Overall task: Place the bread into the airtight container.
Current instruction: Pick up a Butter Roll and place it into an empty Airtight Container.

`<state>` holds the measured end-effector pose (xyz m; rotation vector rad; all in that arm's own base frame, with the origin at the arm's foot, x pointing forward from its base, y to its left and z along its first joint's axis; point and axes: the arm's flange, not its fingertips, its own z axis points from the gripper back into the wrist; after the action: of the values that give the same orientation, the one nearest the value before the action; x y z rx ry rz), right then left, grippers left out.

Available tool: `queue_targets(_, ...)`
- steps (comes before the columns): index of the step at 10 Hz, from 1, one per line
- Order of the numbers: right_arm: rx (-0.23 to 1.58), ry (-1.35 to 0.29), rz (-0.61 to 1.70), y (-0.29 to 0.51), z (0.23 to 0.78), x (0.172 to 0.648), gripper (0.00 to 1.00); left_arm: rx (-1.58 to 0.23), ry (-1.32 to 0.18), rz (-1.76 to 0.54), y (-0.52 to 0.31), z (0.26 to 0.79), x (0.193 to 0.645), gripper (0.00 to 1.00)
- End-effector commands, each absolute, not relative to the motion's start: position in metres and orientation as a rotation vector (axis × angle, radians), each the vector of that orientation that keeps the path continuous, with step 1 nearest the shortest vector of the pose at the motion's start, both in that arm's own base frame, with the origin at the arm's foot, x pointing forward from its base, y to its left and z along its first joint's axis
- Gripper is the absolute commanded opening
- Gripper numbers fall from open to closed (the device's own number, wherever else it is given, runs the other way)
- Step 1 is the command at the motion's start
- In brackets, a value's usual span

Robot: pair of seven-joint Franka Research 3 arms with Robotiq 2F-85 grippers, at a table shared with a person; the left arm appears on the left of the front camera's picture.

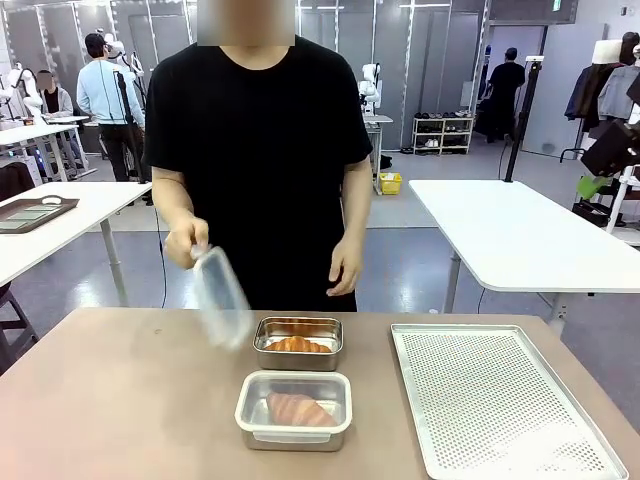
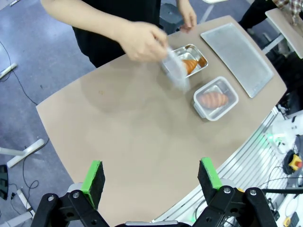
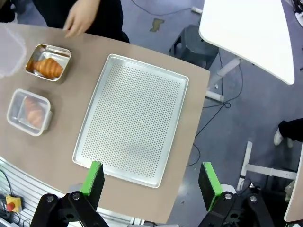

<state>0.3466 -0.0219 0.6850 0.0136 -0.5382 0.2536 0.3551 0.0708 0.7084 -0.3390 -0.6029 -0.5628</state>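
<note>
- Person in a black T-shirt is standing at the far side of the brown table [image 1: 120,400]. One hand [image 1: 187,242] is holding a clear plastic lid [image 1: 222,297], motion-blurred, tilted, above the table just left of the open metal tin.
- The person's other hand [image 1: 346,268] is hanging loose beside the body, behind the tin.
- Open rectangular stainless tin [image 1: 298,343] is sitting mid-table, holding one golden croissant [image 1: 297,345].
- Clear rectangular airtight container [image 1: 294,409], lid on, is sitting just in front of the tin on the robot's side, with a second piece of bread [image 1: 298,409] showing inside through the plastic.
- Perforated aluminium baking tray [image 1: 495,405] is lying to the right of both boxes, apart from them.
- Left gripper [image 2: 151,178] is hanging high above the table, green pads spread wide, grasping nothing.
- Right gripper [image 3: 150,179] is hanging high over the tray's near edge, fingers likewise released.
</note>
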Motion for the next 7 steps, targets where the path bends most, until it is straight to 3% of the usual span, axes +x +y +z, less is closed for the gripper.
queue_targets(1, 0.002, -0.540, 0.263, -0.0229, 0.6853, 0.3472, 1.00, -0.344, -0.603, -0.574, 0.0702, 0.7088, 0.3542, 1.00)
queue_targets(7, 0.002, -0.540, 0.263, -0.0229, 0.6853, 0.3472, 1.00, -0.344, -0.603, -0.574, 0.0702, 0.7088, 0.3542, 1.00)
